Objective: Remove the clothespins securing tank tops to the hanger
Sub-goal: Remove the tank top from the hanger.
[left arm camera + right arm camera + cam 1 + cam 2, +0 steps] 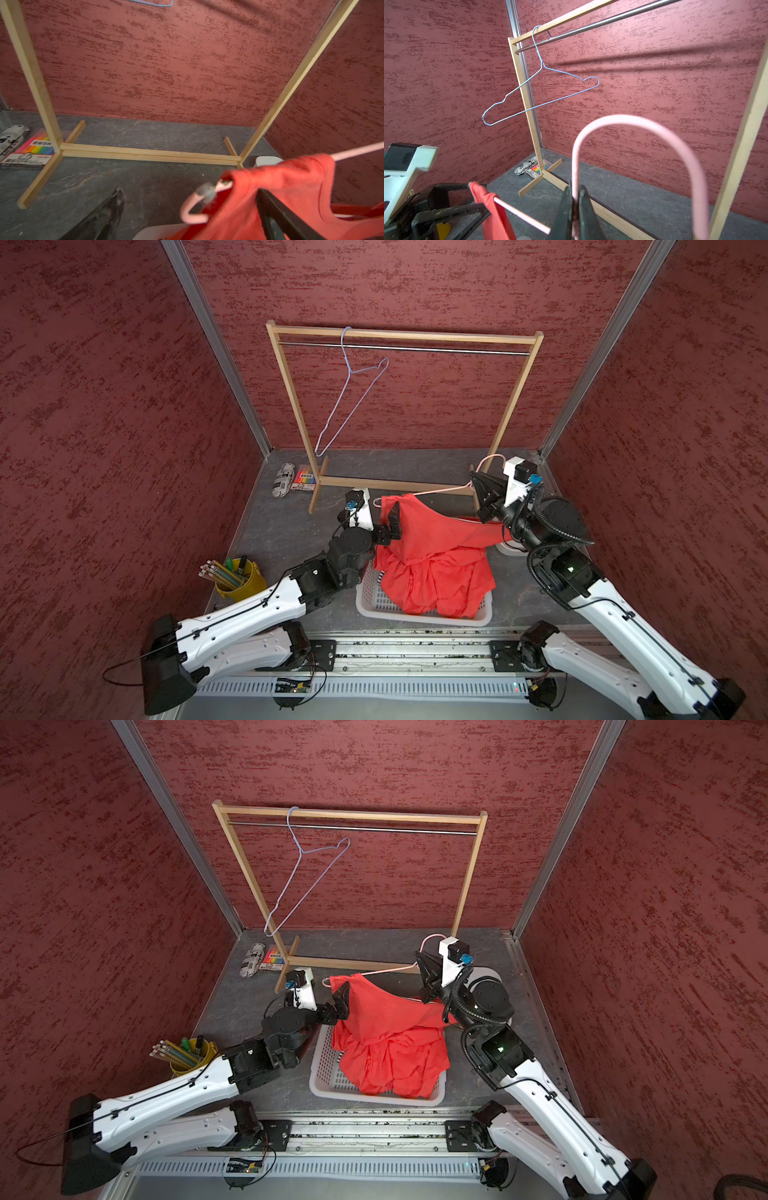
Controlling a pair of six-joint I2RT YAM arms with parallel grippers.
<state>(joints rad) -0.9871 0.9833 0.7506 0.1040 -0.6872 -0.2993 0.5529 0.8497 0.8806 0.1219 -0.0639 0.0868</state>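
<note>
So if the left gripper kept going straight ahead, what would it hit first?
Most likely the orange tank top draped over the end of the pink hanger, between the open jaws of the left gripper; depth there is blurry.

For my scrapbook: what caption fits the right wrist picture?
Right gripper shut on the pink hanger below its hook; orange-red tank top draped on it, blue hanger hanging behind.

1. Orange-red tank top (436, 539): soft matt cloth, creased.
2. Pink hanger (623, 120): smooth coated wire with a slight sheen.
3. Blue hanger (539, 106): thin wire, its coating rough near one end.
4. Rack (399, 334): pale bare wood, matt.
5. Rail (415, 349): shiny metal.
6. Basket (370, 597): white plastic lattice.
7. Tabletop (145, 133): grey, marbled, matt.
8. Walls (415, 281): rough red texture.
</note>
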